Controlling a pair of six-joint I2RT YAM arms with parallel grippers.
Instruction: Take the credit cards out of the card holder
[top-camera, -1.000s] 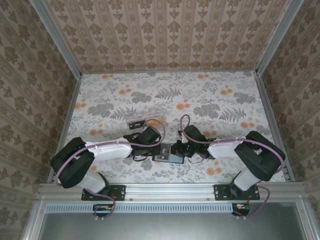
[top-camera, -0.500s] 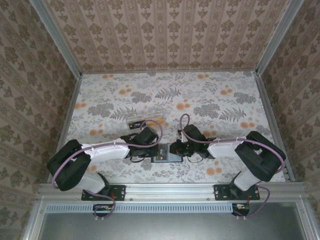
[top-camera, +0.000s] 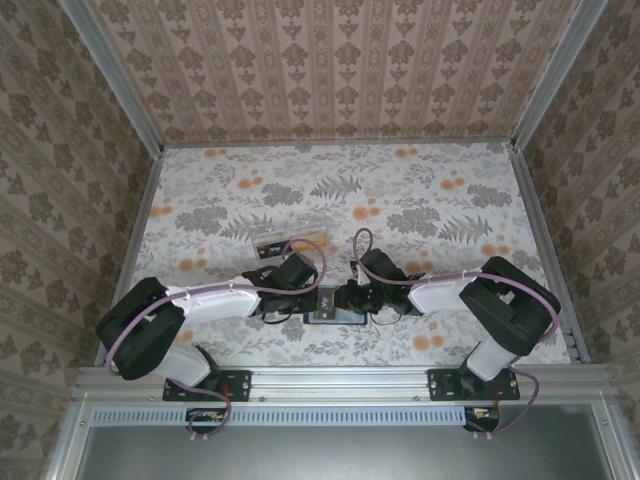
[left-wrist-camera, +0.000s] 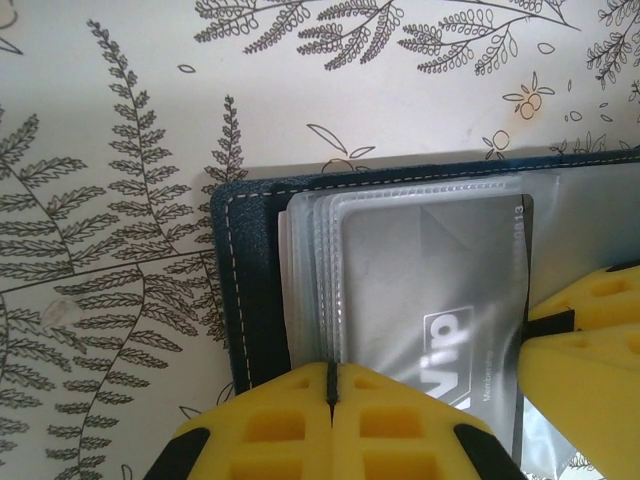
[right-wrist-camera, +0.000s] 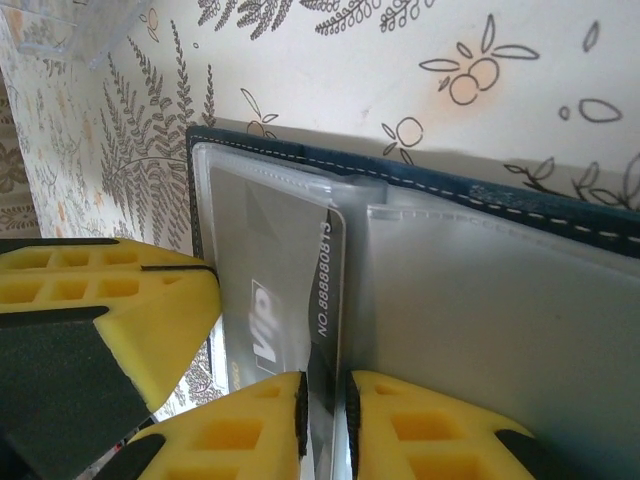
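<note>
**Left gripper** (left-wrist-camera: 330, 378): fingers closed on the thin edge of the clear sleeves. The tips are at the bottom centre of the left wrist frame.

**Right gripper** (right-wrist-camera: 327, 388): jaws a narrow slit apart, astride the free edge of the card (right-wrist-camera: 262, 270) at the bottom of the right wrist frame. The slit looks wider than the card, so the card is probably not clamped yet.

**Location:** the holder (top-camera: 330, 306) lies open and flat on the table (top-camera: 430, 190), at the lower centre of the top frame, between the two grippers. The box (top-camera: 285, 241) sits beyond it, up and to the left, apart.

**Handling:** the card is thin, stiff, light and slick. The clear sleeves are soft and likely hold it by friction. Grip the card on its exposed edge, with the pads flat on both faces. The holder is light and likely to drag along, so pin it at the navy cover.
</note>
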